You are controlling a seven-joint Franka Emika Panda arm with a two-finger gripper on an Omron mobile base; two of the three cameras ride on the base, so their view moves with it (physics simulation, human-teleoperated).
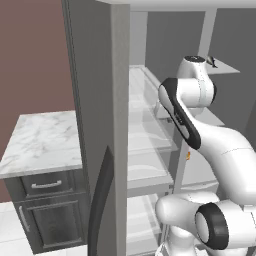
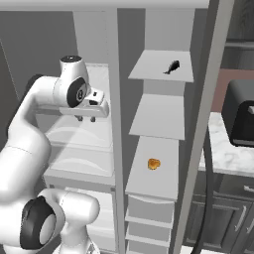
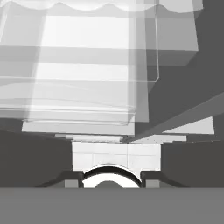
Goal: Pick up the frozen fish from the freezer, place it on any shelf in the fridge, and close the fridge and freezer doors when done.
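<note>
A: Fish [image 2: 171, 67] position, first. Small dark shape with a forked tail, lying on the top grey shelf of the freezer [image 2: 158, 124], toward the right part of that shelf. In the left base view it shows as a small dark speck on the same high shelf [image 1: 212, 61], just past the arm's top joint.

B: Anything else in that narrow compartment?

A: One small orange lump [image 2: 154, 163], two shelves below the fish, near the middle of its shelf. Drawer fronts stacked beneath it.

B: Gripper?

A: Gripper [image 2: 86, 118] sits in front of the fridge [image 2: 79, 129], left of the divider between the two compartments, well apart from the fish. Fingers point down over a clear glass shelf [image 2: 79, 136]. From the hand view the two tips [image 3: 73, 183] stand apart at the bottom edge with nothing between them. Jaws narrowed but not closed; no hold on anything.

B: Doors?

A: Both open. Fridge door [image 1: 97, 125] swung out at the left, edge-on in the left base view, dark curved handle [image 1: 101, 200] low on it. Freezer door [image 2: 203, 129] out at the right in the right base view.

B: Surroundings?

A: Marble counter [image 1: 42, 142] over dark cabinets left of the fridge door. Another marble top at the right carrying a dark appliance [image 2: 239, 114].
</note>
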